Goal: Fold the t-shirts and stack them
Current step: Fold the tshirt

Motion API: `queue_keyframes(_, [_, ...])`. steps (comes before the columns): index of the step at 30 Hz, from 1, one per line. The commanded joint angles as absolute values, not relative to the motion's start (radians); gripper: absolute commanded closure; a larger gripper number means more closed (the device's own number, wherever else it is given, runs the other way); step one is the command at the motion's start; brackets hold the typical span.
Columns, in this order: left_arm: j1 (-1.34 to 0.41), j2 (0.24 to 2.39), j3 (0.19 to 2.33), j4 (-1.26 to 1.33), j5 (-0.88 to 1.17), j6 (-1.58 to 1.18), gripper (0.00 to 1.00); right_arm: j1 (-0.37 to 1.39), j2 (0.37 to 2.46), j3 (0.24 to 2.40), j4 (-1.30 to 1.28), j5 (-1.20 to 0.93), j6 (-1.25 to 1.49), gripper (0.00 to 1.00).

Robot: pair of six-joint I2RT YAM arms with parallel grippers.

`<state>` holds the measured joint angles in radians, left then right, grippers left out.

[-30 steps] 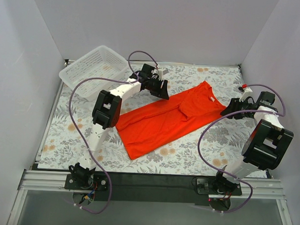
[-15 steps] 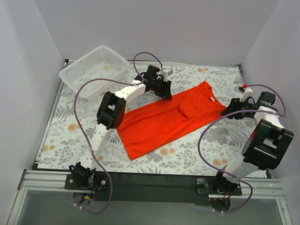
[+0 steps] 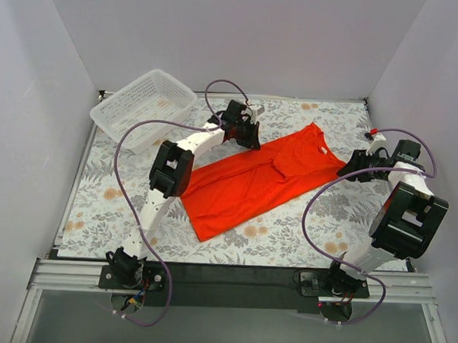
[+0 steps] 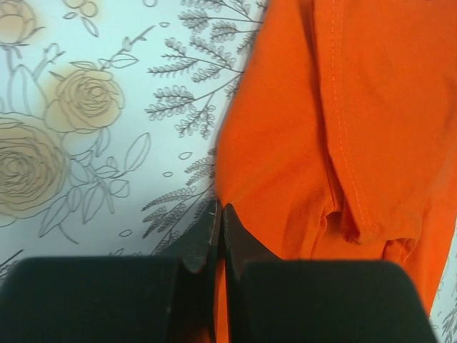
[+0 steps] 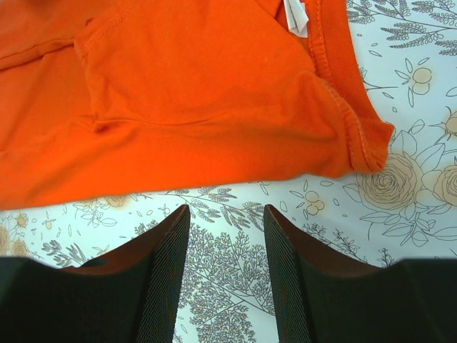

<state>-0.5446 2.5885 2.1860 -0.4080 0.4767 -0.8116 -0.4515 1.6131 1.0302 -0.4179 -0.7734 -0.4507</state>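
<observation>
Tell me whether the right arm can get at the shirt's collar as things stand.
Probably yes. The right tool is open and sits just beside the collar end of the shirt. Only bare table lies between them, and nothing blocks the way.

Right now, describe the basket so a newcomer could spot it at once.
Start at the flowered table and go to its far left corner. The basket sits there. It alone is white plastic lattice, clear of the orange t-shirt mid-table.

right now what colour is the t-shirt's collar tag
White tag on the orange-red t-shirt; clearest in the right wrist view.
</observation>
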Motion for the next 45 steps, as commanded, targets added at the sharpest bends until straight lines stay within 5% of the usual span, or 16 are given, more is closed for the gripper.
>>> queue_keyframes(1, [-0.494, 2.577, 2.194, -0.413, 0.365, -0.831, 1.0, -0.459, 1.62, 1.025, -0.402, -0.785, -0.456, 0.55])
queue_keyframes(22, [-0.319, 2.393, 1.885, -0.365, 0.213, -0.957, 1.0, -0.344, 1.698, 1.037, -0.402, -0.769, -0.456, 0.55])
queue_keyframes(27, [-0.321, 2.313, 1.893, -0.319, 0.345, -0.995, 0.59, -0.243, 1.759, 1.104, -0.312, -0.752, -0.326, 0.53])
queue_keyframes(30, [-0.322, 2.251, 1.911, -0.308, 0.415, -1.014, 0.48, -0.203, 1.851, 1.205, -0.227, -0.71, -0.134, 0.51])
queue_keyframes(35, [-0.322, 2.093, 1.879, -0.287, 0.477, -1.016, 0.43, -0.117, 2.058, 1.396, -0.127, -0.582, 0.138, 0.48])
queue_keyframes(45, [-0.315, 1.449, 1.272, -0.164, 0.407, -0.979, 0.36, -0.071, 2.264, 1.56, 0.04, -0.46, 0.432, 0.51])
